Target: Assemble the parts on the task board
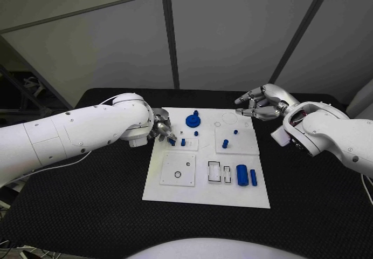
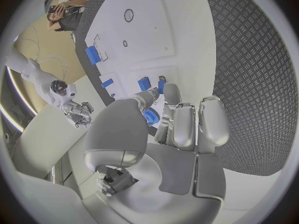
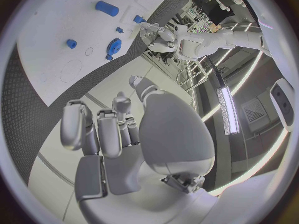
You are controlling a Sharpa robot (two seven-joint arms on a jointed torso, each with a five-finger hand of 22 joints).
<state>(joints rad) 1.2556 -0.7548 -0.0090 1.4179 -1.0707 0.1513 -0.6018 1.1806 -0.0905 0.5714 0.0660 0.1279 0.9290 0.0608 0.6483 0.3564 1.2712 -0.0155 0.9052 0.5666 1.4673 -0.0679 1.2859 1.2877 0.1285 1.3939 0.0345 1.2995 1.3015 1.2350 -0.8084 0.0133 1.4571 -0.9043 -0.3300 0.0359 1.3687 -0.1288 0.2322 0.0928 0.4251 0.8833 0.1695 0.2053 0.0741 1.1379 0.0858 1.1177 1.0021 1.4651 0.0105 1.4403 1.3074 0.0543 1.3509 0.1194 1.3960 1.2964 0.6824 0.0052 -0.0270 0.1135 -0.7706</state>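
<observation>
The white task board (image 1: 233, 193) lies in the middle of the table. A blue gear (image 1: 193, 118) stands near its far edge, with small blue pegs (image 1: 225, 143) around it and two blue cylinders (image 1: 242, 175) by the near right corner. My left hand (image 1: 161, 131) hovers at the board's far left edge, fingertips closed on a small blue peg (image 1: 172, 141). In the left wrist view the gear (image 2: 151, 117) shows in the gap between the thumb and fingers of the left hand (image 2: 181, 129); a small blue peg is held at the fingertips. My right hand (image 1: 260, 103) hangs beyond the far right corner, fingers loosely bent, holding nothing.
The board has a square inset plate (image 1: 178, 169) with round holes at its near left and rectangular slots (image 1: 214, 171) beside the cylinders. Black textured matting (image 1: 93, 199) surrounds the board on all sides. The right wrist view shows the gear (image 3: 114, 45) and one cylinder (image 3: 106, 8).
</observation>
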